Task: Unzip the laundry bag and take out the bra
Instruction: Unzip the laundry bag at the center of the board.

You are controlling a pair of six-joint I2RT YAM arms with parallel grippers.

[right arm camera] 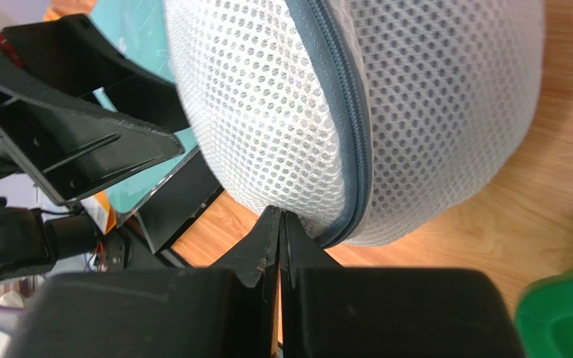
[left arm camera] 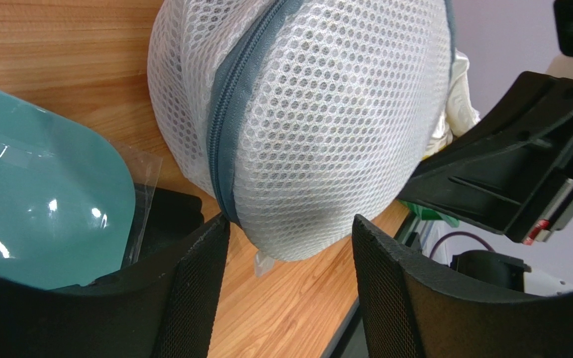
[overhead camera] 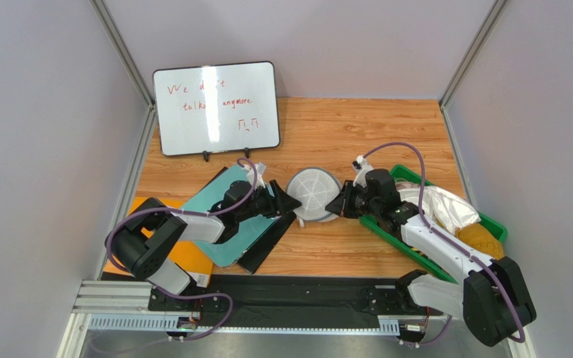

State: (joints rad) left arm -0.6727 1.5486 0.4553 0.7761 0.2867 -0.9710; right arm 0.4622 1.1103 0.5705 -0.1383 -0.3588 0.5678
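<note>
Zipped bag (overhead camera: pixel 313 192) on tabletop (overhead camera: pixel 342 134); left hand (left arm camera: pixel 288 233) open, straddling its edge; right hand (right arm camera: pixel 280 218) pinched shut at zip rim.

Round white mesh laundry bag (overhead camera: pixel 313 192) sat domed and full on wooden table (overhead camera: pixel 357 134), centre of workspace. Grey-blue zip (left arm camera: pixel 221 127) ringed its rim, shut where visible. Contents unreadable through mesh.

We can't see thru the mesh what's in the laundry bag (left arm camera: pixel 327 112); bag's top cut off at upper edge, both wrist views; whiteboard (overhead camera: pixel 216 108) txt partly glare-washed
</note>
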